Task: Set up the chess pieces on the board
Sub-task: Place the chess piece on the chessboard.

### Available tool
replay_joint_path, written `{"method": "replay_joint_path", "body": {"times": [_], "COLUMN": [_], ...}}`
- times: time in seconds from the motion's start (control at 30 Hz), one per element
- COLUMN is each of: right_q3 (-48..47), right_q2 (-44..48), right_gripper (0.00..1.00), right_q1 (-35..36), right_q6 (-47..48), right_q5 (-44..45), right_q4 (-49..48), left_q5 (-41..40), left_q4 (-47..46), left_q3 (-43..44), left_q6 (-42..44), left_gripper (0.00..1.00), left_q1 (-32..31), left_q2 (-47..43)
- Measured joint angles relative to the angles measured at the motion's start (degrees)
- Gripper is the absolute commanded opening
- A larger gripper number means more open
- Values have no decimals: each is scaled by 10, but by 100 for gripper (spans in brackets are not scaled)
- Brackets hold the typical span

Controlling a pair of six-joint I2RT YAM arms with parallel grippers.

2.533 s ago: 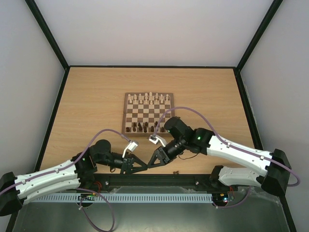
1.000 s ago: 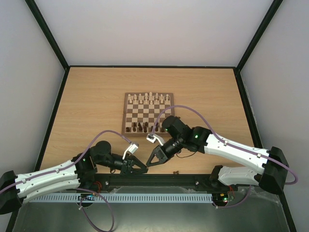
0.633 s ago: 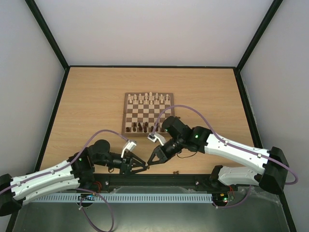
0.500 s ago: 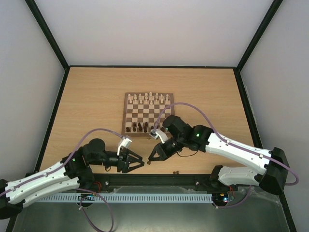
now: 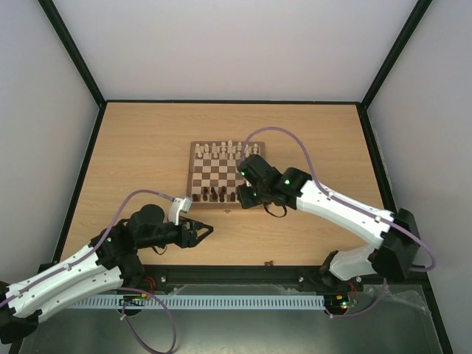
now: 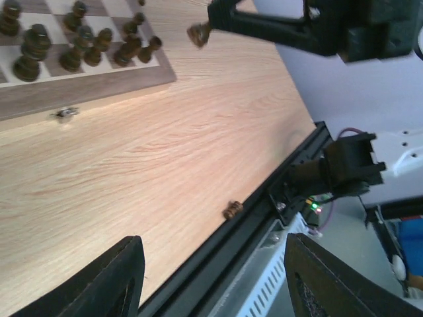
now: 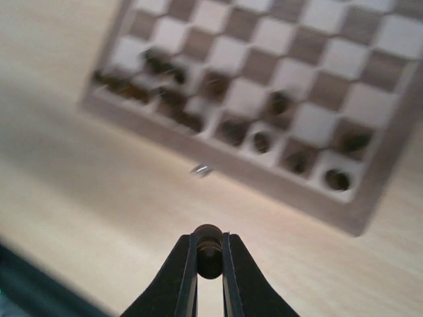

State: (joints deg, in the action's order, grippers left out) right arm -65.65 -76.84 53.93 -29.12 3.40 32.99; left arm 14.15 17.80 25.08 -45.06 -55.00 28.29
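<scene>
The board point(image 5: 226, 174) lies mid-table, with several dark chess pieces point(image 5: 214, 195) on its near rows. It also shows in the right wrist view point(image 7: 370, 198) and the left wrist view point(image 6: 99, 82). My right gripper point(image 5: 243, 200) is shut on one dark piece point(image 7: 209, 249) and holds it above the bare table just in front of the board's near edge. The same piece shows in the left wrist view point(image 6: 198, 33). My left gripper point(image 5: 203, 231) is open and empty, low over the table front-left of the board. One dark piece point(image 6: 232, 210) lies on its side by the table's front edge point(image 5: 269, 262).
Pale cream chessmen point(image 5: 227, 150) stand on the board's far rows. A small metal clasp point(image 7: 201, 171) sits on the board's near side. A black rail point(image 5: 243, 274) runs along the table's front edge. Black frame posts stand at the corners.
The two grippers were tip to tip near the table front. The left one has opened and drawn back left. The right one has carried the dark piece up to the board's near edge.
</scene>
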Motion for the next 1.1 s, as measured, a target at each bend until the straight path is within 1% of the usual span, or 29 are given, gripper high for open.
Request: {"method": "replay_joint_path", "body": {"times": [0.17,0.3,0.5,0.63,0.87,1.1], "right_q3": [-22,-57,-106,-117,-117,-117], "right_q2": [-73,-137,-219,-250,-275,-282], "right_gripper": [1,1,1,1,1,1], "right_q1": [-47,-72,-101,-106,-106,-106], "right_q6": [13,27,46,54,60,63], "right_q5": [88,119,116,114,103,86], "right_q4": [5,5,3,2,2,2], "left_q5": [-37,-52,-51,-33,5,26], "left_q4": [1,-3,-12,-23,-40,-52], "left_q3": [0,0,0,0,-16,-24], "left_q6": [-1,2,13,25,38,43], "left_gripper": [62,62,62,63,63,62], "left_q1": [6,18,37,68,113,123], "left_q2": [28,54,82,93,97,103]}}
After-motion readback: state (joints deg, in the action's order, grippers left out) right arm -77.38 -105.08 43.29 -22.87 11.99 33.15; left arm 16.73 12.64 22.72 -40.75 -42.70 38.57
